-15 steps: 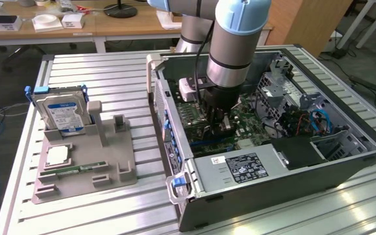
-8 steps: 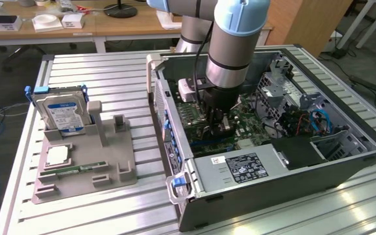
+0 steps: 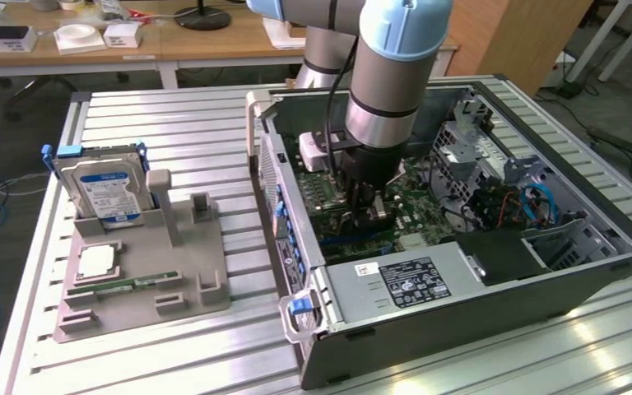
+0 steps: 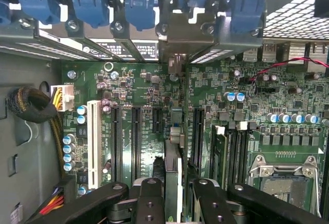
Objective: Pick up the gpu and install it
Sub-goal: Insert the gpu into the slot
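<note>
The gpu [image 4: 174,131] shows edge-on as a thin green card standing upright over the motherboard [image 4: 139,80]. It runs along an expansion slot, and its silver bracket end [image 4: 175,62] reaches the case's rear slot openings. My gripper [image 4: 175,178] is shut on the card, one black finger [image 4: 150,196] on each side of its near end. In the exterior view the gripper [image 3: 365,212] is low inside the open computer case [image 3: 579,247], just above the motherboard [image 3: 420,206].
A white slot [image 4: 94,142], memory slots [image 4: 226,149] and the CPU socket [image 4: 282,178] flank the card. Blue latches [image 4: 139,0] line the rear. On the exterior view's left, a grey fixture [image 3: 201,276] holds a hard drive [image 3: 102,189], a CPU [image 3: 96,262] and a memory stick [image 3: 129,285].
</note>
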`<state>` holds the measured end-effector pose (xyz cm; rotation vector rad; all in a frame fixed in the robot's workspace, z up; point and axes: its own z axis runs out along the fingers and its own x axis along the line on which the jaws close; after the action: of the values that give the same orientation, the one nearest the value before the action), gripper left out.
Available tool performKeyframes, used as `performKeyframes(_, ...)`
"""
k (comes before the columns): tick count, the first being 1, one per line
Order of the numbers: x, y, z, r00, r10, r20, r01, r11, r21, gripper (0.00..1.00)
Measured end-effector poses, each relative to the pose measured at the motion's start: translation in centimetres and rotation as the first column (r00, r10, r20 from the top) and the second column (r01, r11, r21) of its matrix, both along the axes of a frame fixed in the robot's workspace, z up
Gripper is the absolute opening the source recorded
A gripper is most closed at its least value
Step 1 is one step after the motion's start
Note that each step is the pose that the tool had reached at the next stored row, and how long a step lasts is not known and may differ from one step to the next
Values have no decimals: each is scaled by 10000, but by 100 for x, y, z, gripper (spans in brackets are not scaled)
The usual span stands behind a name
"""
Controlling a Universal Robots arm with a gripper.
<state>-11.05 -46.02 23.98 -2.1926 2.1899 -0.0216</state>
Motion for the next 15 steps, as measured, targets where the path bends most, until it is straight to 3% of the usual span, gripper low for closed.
performKeyframes(15, 1, 2, -20, 10000, 2, -1, -2, 10000, 13, 26)
